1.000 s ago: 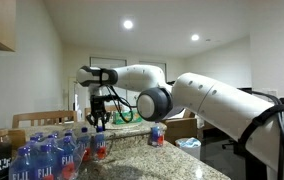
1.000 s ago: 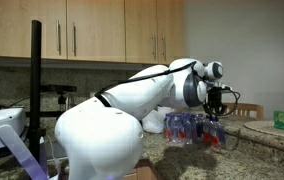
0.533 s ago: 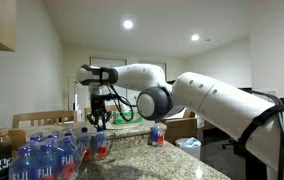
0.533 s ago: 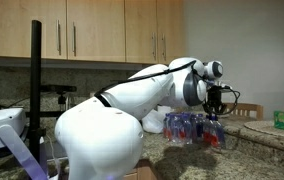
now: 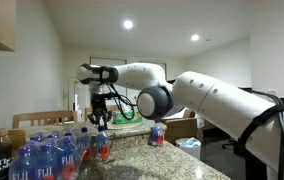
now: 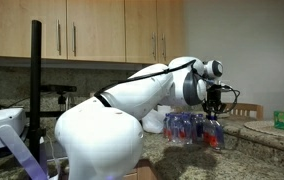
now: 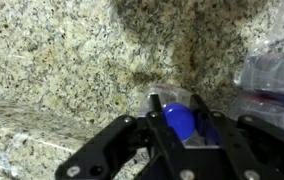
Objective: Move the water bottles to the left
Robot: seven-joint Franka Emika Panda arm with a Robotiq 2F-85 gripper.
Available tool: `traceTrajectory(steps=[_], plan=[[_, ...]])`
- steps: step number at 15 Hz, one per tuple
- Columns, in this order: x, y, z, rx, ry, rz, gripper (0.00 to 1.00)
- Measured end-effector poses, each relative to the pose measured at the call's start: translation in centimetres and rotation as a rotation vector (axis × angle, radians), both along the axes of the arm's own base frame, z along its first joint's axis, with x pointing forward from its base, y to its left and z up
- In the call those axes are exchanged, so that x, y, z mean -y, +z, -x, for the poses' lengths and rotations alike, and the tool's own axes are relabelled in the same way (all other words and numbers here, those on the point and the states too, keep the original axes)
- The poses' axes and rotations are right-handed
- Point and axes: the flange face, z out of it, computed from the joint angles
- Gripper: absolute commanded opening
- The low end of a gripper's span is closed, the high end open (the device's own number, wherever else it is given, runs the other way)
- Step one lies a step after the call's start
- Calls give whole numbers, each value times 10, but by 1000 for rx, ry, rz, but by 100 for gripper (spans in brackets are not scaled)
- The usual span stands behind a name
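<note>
Hand (image 5: 100, 119) closed on the blue cap (image 7: 178, 118) of one water bottle (image 5: 102, 148) — such a cap-only hold could let it swing or slip, clipping neighbouring bottles (image 7: 277, 70) at 9 o'clock on the tabletop (image 7: 52, 60).

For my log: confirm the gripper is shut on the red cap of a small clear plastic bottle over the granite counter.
The cap is blue, not red, as the wrist view shows. The gripper is shut on it, on a small clear plastic bottle over the granite counter.
</note>
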Motion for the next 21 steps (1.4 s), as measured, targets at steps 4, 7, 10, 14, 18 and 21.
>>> traceTrajectory(steps=[4,7,10,14,18,21], plan=[[0,1,0,1,0,0,9],[0,0,0,1,0,0,9],[-1,-1,-1,6,1,-2,9],[-4,1,-3,24,6,-6,9],[-8,6,-9,82,10,-12,9],[-7,6,-10,91,9,-13,9]])
